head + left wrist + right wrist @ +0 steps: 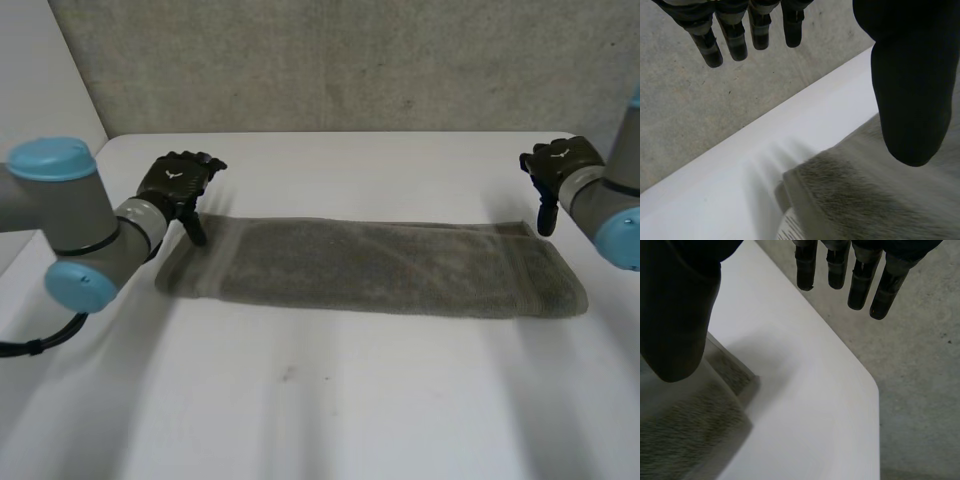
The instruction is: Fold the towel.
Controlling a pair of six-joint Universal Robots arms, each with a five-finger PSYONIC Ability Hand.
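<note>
The towel (pixel 370 268) lay stretched across the middle of the tabletop (pixel 320 400) as a long, narrow band. Layers showed at its ends, so it looked folded lengthwise once, and I judged the task partly done, with the end-to-end folds left. The left hand (pixel 178 185) was at the towel's far left corner and the right hand (pixel 556 165) by its far right corner. Each was spread wide, fingers straight, thumb well apart, gripping nothing. Whether either thumb touched the cloth I could not tell

Left hand (pixel 907 85) thumb covers part of towel (pixel 850 200); right arm (pixel 615 215) cropped.
</note>
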